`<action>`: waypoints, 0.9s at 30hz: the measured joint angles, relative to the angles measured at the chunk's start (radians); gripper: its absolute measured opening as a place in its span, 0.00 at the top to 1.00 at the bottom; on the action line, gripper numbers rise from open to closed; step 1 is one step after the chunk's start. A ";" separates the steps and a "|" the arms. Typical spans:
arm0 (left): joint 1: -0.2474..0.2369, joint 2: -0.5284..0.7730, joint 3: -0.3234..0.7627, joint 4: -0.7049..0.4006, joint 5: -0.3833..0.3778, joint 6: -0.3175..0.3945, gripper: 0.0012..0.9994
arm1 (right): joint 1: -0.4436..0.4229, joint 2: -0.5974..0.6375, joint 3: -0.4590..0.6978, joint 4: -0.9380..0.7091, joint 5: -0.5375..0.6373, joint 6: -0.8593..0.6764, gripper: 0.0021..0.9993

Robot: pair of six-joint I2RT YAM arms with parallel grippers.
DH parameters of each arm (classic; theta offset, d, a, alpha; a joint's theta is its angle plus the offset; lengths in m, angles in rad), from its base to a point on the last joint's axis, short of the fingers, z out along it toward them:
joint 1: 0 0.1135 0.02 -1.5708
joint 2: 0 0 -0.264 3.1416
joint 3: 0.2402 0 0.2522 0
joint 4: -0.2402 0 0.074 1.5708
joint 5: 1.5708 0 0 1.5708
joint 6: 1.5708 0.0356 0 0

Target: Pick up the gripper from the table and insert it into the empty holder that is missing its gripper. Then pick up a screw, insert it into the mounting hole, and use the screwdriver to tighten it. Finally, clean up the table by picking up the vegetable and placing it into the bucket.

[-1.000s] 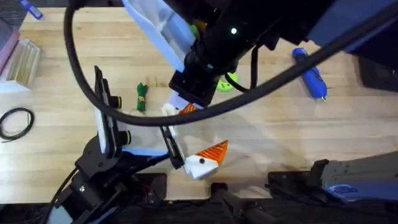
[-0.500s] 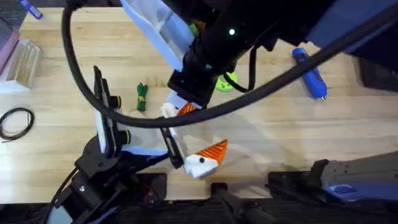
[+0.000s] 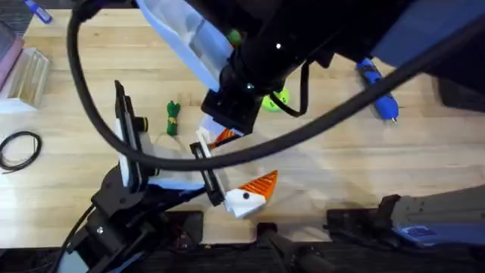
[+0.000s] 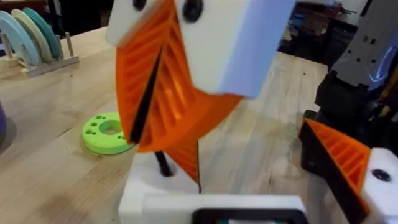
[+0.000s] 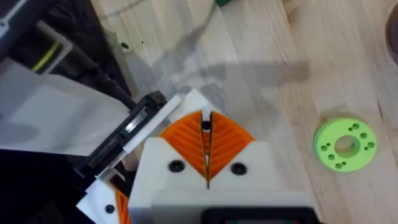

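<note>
Your right arm reaches across the middle of the tabletop [image 3: 341, 159], and its right end effector [image 5: 206, 146] has its ribbed orange pads pressed together, clamped on the orange fingertip [image 4: 186, 149], as far as the left wrist view lets you judge. The fingertip's lower end points down at the bare white holder [image 4: 211, 200] of your left arm, just above it or touching; can't tell which. The left end effector [image 3: 220, 171] sits low near the front edge w/ fingers wide apart: the holder on one side and the finger w/ its own orange tip [image 3: 261, 182] on the other. The blue screwdriver [image 3: 377, 89] lies on the far right of the tabletop, partly covered by the right arm in the overhead view. The dark-green toy vegetable [image 3: 172, 118] lies left of centre, near the left arm's link. A bright-green disc [image 3: 276, 99] lies flat just beside the right arm's wrist, approx. between the vegetable and the screwdriver.
</note>
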 joint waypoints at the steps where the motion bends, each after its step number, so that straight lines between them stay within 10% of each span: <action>1: 0.000 0.000 0.000 0.001 0.000 0.001 0.01 | 0.002 0.000 0.000 -0.001 0.000 0.000 1.00; 25: 0.000 0.000 0.000 0.001 0.000 0.008 0.01 | 0.008 0.000 -0.003 -0.036 -0.028 0.001 0.99; 27: 0.000 0.000 0.000 0.001 -0.001 0.008 0.01 | 0.008 0.000 -0.003 -0.038 -0.035 0.006 0.79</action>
